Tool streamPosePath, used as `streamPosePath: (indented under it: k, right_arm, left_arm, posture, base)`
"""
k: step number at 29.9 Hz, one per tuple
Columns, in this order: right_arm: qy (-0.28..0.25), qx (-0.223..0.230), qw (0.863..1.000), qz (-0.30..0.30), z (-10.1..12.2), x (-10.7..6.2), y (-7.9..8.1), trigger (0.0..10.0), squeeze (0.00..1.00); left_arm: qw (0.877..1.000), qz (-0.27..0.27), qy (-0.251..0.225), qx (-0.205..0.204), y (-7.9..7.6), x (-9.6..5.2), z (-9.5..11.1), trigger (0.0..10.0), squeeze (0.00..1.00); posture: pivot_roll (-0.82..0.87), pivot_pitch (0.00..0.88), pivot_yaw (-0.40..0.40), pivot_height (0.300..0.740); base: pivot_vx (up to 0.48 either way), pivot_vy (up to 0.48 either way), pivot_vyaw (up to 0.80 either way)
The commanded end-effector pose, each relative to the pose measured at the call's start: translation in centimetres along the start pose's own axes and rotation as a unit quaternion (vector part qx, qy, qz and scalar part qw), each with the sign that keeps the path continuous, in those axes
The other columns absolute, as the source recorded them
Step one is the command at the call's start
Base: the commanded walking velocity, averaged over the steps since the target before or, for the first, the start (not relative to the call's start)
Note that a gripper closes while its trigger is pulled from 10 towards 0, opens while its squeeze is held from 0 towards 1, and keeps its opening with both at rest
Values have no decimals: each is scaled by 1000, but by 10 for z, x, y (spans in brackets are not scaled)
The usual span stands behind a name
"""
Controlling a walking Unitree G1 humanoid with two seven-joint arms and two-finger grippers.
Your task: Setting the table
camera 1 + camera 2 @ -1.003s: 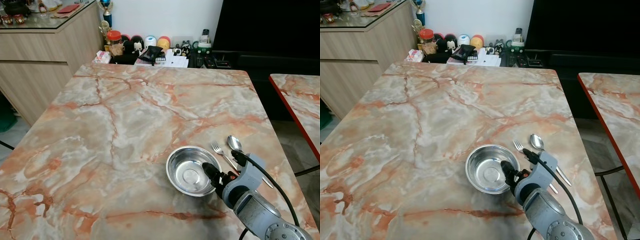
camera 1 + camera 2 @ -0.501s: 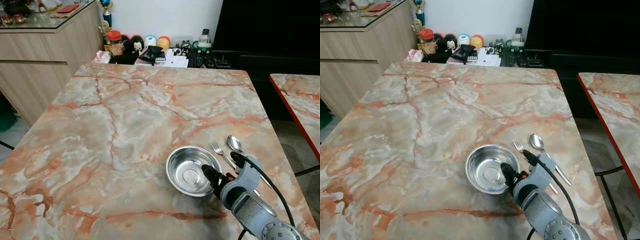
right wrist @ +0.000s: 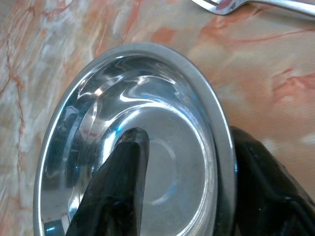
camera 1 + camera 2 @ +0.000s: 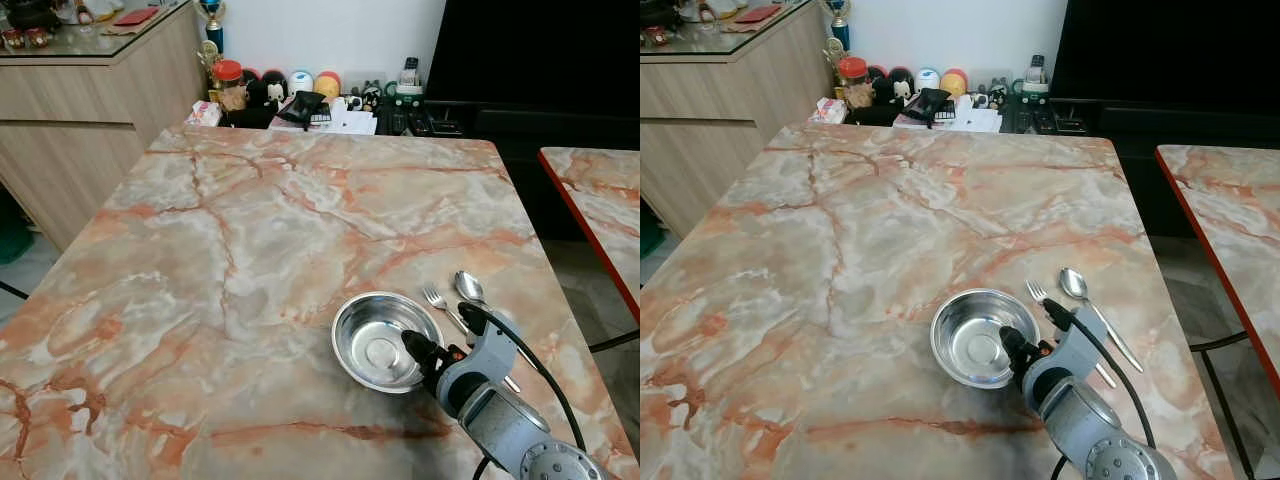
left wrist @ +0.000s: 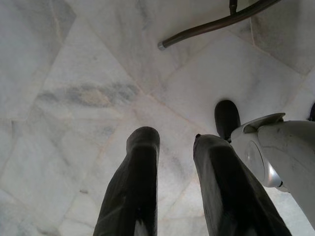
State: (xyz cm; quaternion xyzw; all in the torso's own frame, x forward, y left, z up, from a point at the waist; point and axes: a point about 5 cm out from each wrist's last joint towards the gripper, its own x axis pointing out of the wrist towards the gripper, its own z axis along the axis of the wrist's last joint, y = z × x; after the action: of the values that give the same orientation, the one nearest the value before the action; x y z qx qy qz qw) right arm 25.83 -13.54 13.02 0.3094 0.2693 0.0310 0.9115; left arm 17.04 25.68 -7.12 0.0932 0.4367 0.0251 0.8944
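Marble-patterned desk (image 4: 250, 250) carries a steel bowl (image 4: 385, 340) at its near right, empty, with fork (image 4: 440, 305) and spoon (image 4: 470, 288) just right of it. Since a second ago the right gripper (image 3: 182, 196) has edged left; its jaws straddle the bowl's near rim, one finger inside, not clamped. Bowl unmoved.

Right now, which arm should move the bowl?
The right. The right gripper already straddles the bowl's rim, one finger inside and one outside, beside the fork and spoon. The left gripper hangs open over the floor, away from the table.
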Motion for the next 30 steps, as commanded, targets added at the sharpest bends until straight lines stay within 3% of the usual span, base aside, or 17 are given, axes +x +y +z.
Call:
streamPosePath:
  k: [1, 30]
  right_arm:
    - [30, 54, 997, 39, -23, 5, 23, 0, 0]
    - [13, 39, 998, 44, -20, 8, 26, 0, 0]
  left_arm:
    - [1000, -8, 18, 7, -2, -2, -10, 10000, 0]
    - [999, -24, 26, 14, -7, -2, -12, 10000, 0]
  posture:
    - [-31, 155, 18, 740]
    - [-31, 156, 17, 740]
  base:
    - [0, 0, 0]
    - [0, 0, 0]
